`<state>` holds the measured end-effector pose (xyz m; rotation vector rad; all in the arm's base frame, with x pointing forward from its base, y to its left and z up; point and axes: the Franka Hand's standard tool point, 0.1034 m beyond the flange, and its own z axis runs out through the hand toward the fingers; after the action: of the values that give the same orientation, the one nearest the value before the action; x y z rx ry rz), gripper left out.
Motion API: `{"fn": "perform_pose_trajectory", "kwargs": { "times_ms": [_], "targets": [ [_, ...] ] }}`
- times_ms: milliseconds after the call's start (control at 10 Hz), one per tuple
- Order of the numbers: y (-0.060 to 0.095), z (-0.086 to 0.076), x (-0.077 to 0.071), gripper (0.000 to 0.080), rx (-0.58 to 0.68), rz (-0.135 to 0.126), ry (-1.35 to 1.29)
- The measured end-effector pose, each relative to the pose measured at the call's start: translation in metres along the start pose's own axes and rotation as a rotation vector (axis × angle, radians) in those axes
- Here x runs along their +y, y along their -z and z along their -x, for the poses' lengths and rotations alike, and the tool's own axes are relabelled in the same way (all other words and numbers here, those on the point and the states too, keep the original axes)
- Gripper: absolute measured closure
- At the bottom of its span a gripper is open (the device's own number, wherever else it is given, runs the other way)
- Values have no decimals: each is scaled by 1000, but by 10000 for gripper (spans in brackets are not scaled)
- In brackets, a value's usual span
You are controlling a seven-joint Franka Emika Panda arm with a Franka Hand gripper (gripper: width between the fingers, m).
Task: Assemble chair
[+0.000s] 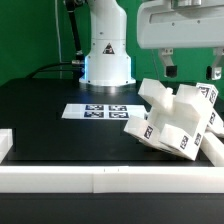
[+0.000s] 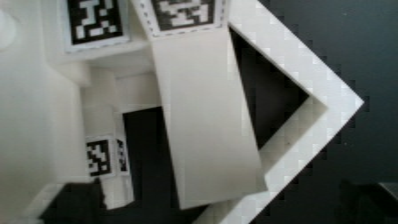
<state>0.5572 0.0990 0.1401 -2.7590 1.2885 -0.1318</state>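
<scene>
Black table surface [image 1: 50, 125]: we see a matte black tabletop carrying everything in the exterior view.
Robot base [image 1: 106, 45]: we see the white arm pedestal with a blue-lit ring, standing at the far side of the table.
White border rails [image 1: 90, 180]: we see a long low white rail along the near edge of the table; a shorter piece [image 1: 5, 142] sits at the exterior view's left.
Chair assembly [image 1: 175, 117]: we see white chunky plastic panels and blocks with black-and-white square tags, joined into one blocky cluster. It rests tilted on the table at the exterior view's right, just behind the near rail, with its right side close to another white rail [image 1: 212, 148].
Chair, wrist view: we see a long flat white slat [image 2: 210, 120] with a tag at one end, crossing an angular white frame [image 2: 320, 95] with the black table showing through the opening. A second tagged bar [image 2: 103, 165] lies beside the slat.
Marker board [image 1: 98, 111]: we see a thin flat white strip of printed tags lying in front of the robot base, apart from the chair.
Gripper [image 1: 191, 68]: we see the white hand above the chair, its two dark fingers apart and hanging clear of the parts, holding nothing.
</scene>
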Motion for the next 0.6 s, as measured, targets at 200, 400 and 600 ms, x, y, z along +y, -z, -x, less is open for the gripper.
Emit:
{"fn": "perform_pose_trajectory", "kwargs": {
  "times_ms": [200, 400, 600],
  "targets": [
    [-3, 2, 11, 150, 0, 2, 20],
    [-9, 3, 18, 150, 8, 7, 42],
    [-16, 1, 21, 150, 14, 15, 56]
  ]
}}
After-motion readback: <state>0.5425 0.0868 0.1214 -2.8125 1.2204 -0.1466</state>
